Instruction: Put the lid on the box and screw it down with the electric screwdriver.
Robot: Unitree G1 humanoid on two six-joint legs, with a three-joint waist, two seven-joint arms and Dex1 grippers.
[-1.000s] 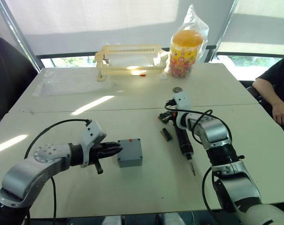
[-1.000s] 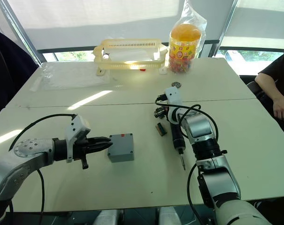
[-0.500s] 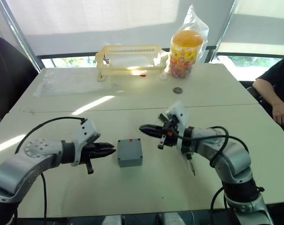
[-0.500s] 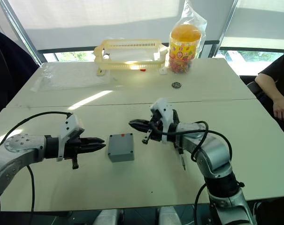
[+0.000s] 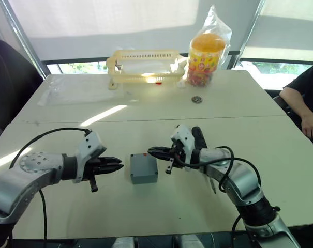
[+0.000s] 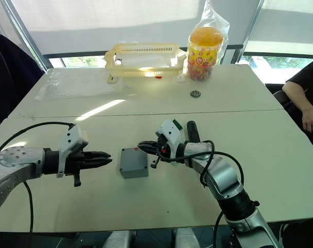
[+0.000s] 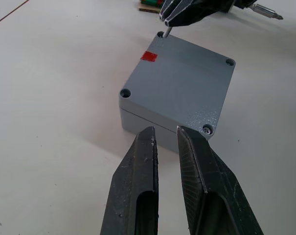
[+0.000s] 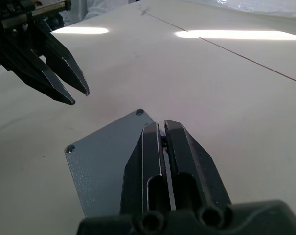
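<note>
In the head views, one grey box (image 5: 144, 179) sits on the table (image 5: 146, 222) with one lid (image 5: 143, 164) lying flat on top of it. The left gripper (image 5: 117, 165) hangs just left of the box, its fingers a narrow slit apart and empty. The right gripper (image 6: 142, 145) reaches over the box's far right corner. One electric screwdriver (image 6: 190, 129) lies right of the box, its long axis running from the far side towards the robot. Its middle is hidden behind the right arm. Far beyond the box stand one yellow basket (image 5: 143, 64) and one bagged candy jar (image 5: 205, 51), and a person's arm (image 5: 306, 106) is cut off at the right edge. The left wrist view counts four corner holes in the lid and one red mark (image 7: 148, 56) on it. The right gripper's fingertips (image 7: 179, 14) are clenched on a small metal pin (image 7: 165, 30) standing over one hole. The screwdriver's body is partly cut off beyond the box. In the right wrist view the fingers (image 8: 150, 147) are pressed nearly together above the lid. What they pinch is hard to make out there.
</note>
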